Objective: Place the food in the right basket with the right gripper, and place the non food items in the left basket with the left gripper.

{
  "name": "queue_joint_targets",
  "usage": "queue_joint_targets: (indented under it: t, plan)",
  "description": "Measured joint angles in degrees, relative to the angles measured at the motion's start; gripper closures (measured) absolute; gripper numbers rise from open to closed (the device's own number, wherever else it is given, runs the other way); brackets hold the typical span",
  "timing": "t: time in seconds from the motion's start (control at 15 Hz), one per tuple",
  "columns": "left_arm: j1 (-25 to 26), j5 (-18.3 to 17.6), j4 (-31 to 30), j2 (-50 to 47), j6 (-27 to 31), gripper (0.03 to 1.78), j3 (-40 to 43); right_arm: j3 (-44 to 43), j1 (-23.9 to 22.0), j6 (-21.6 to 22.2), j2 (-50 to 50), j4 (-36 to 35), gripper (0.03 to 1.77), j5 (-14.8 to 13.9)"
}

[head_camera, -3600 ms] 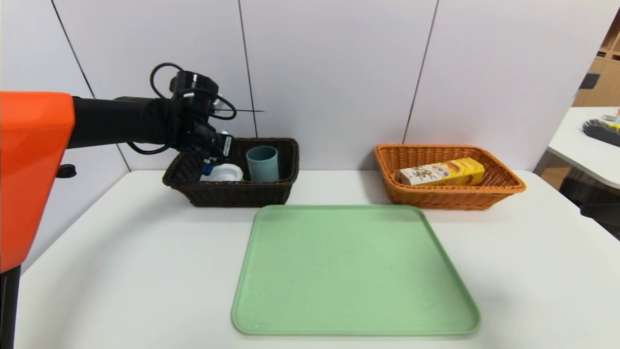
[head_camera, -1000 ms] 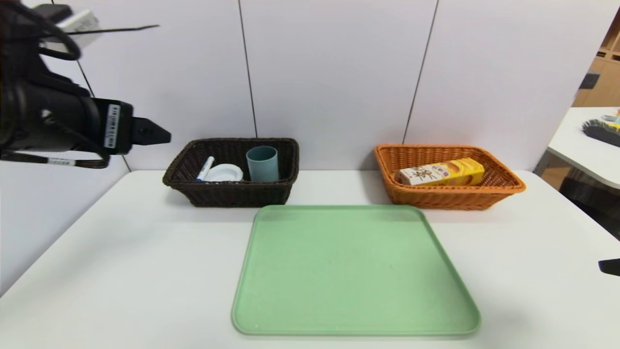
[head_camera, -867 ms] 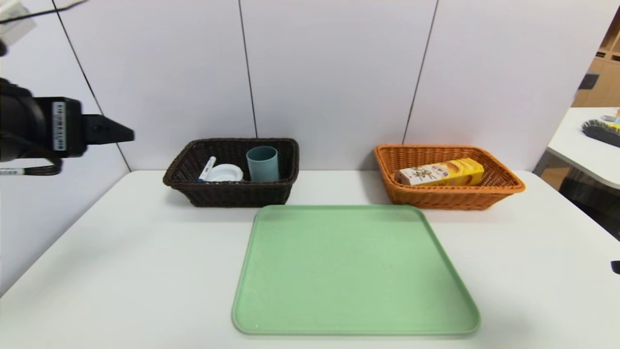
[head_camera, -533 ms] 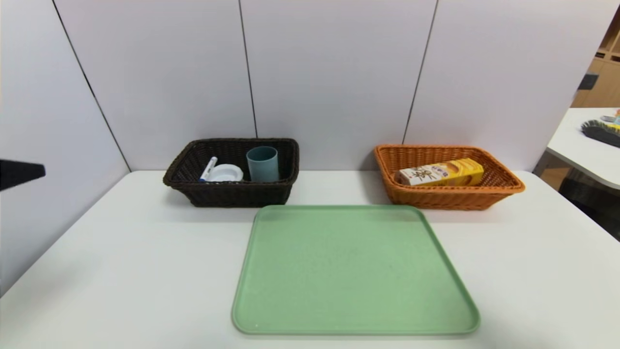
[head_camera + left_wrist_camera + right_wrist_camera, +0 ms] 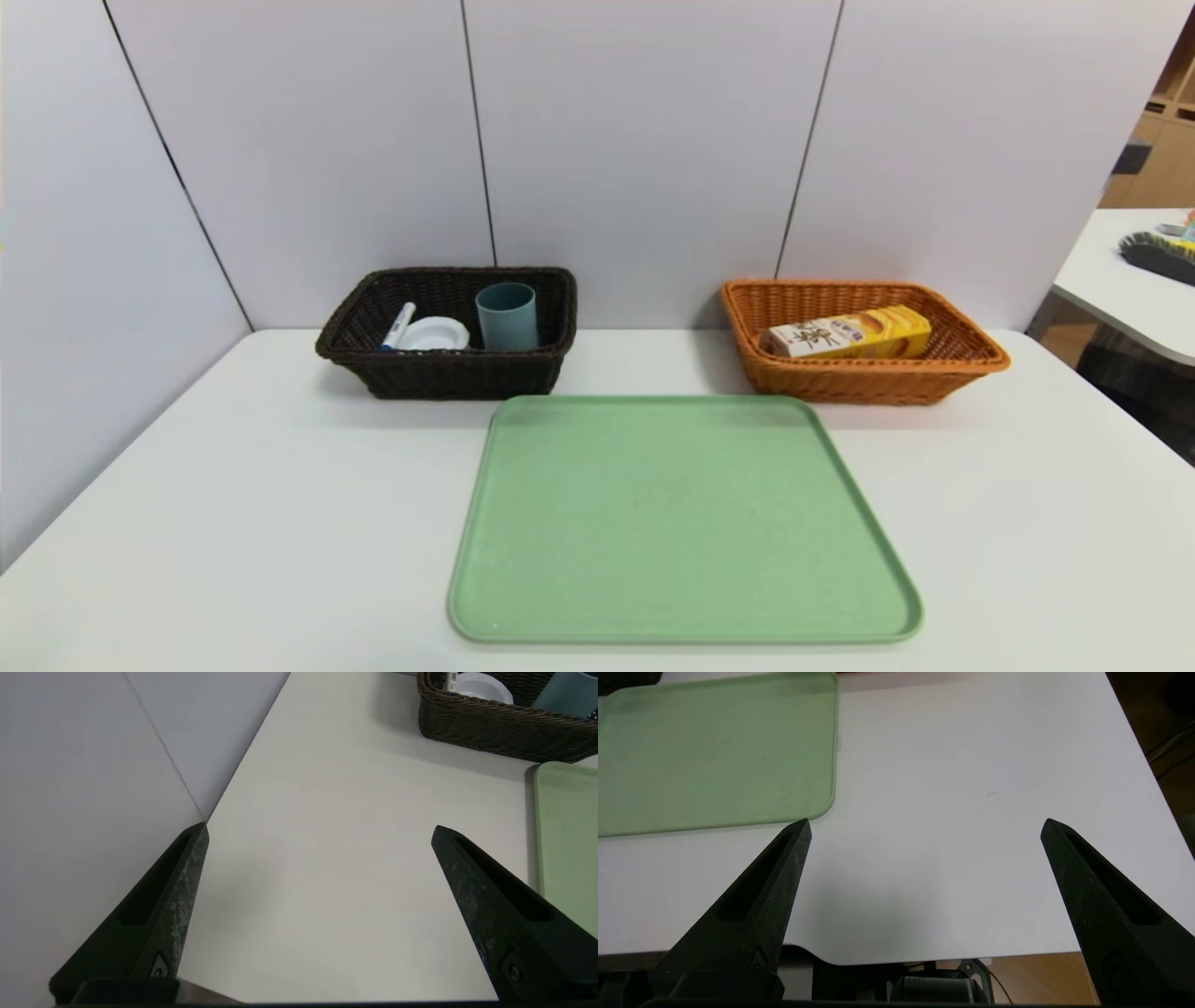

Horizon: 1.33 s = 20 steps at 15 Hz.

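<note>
Carton (image 5: pixel 848 334) in orange basket (image 5: pixel 971 359) (tools wide apart)

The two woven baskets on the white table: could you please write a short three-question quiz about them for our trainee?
1. True or false: the yellow and white chip carton lies in the orange-tan wicker basket.
2. Which item stands upright in the dark brown wicker basket? A) the dusty-blue plastic cup B) the white marker with blue cap C) the translucent white round plastic piece
3. Fill in: the flat green plastic tray holds ____ items.

Key: 1 true. 2 A. 3 no. Both the left gripper and the right gripper hang open and empty, away from the baskets.
</note>
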Motion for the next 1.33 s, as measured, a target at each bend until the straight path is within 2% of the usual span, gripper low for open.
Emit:
queue_joint_targets:
  t: [0.2, 0.6, 0.87, 1.0, 1.13, 1.33]
  plan:
    - [1.9, 0.2, 1.2, -7.4, 1.9, 0.12, 3.1, 4.0, 3.8, -0.1, -7.7, 0.1, 0.1, 2.4]
    - [3.1, 0.3, 1.2, -16.7, 2.6, 0.12, 8.6, 9.7, 5.5, -2.1, -18.4, -0.2, 0.1, 2.0]
    - [4.8, -0.1, 1.0, -20.4, 4.6, 0.12, 11.1, 10.3, 5.6, -2.5, -20.3, -0.5, 0.1, 1.9]
    - [5.4, -1.5, 0.7, -22.3, 5.3, 0.12, 13.4, 10.8, 5.6, -3.0, -20.7, -1.7, 0.1, 1.9]
    - [5.8, -5.0, -1.1, -25.0, 8.8, 0.12, 16.4, 13.1, 5.5, -3.7, -21.2, -6.9, 0.1, 1.5]
    - [6.0, -10.2, -6.8, -30.2, 16.2, 0.12, 24.7, 21.7, 5.4, -5.1, -23.9, -20.9, 0.1, 0.9]
